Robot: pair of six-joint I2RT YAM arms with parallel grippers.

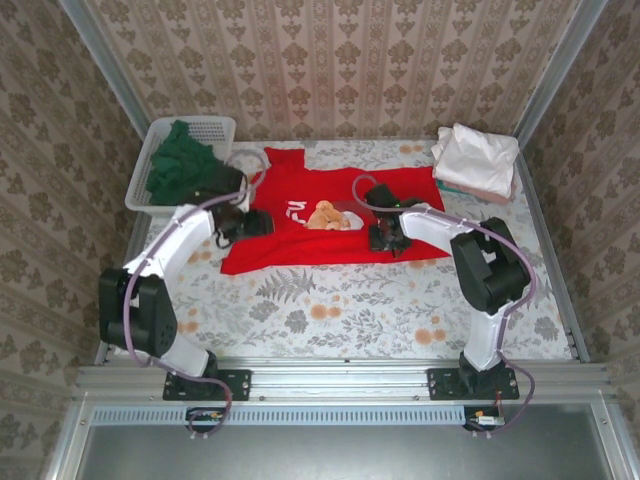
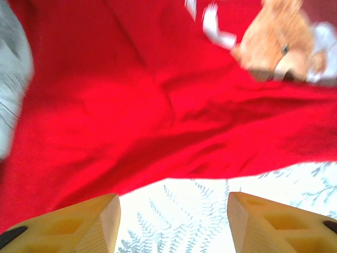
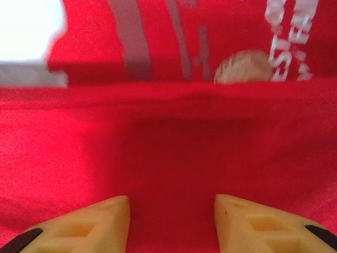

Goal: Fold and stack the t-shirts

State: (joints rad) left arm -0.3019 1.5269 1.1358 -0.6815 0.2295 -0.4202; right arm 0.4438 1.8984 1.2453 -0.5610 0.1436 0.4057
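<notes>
The red t-shirt is soft matt cloth, lightly creased. The dark green shirt looks like rumpled cloth too, and the basket under it is white plastic mesh. The table cover is smooth printed fabric, and the front rail is dull brushed metal.

The right gripper is hovering with its yellow fingers spread apart over a bright red cloth t-shirt, a fold ridge crossing below blurred white lettering and a tan bear print.

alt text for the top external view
Bright red bear-print cloth t-shirt spread on a floral table, left gripper and right gripper at its sides. Dark green shirt in white mesh basket far left, folded white shirts far right.
</notes>
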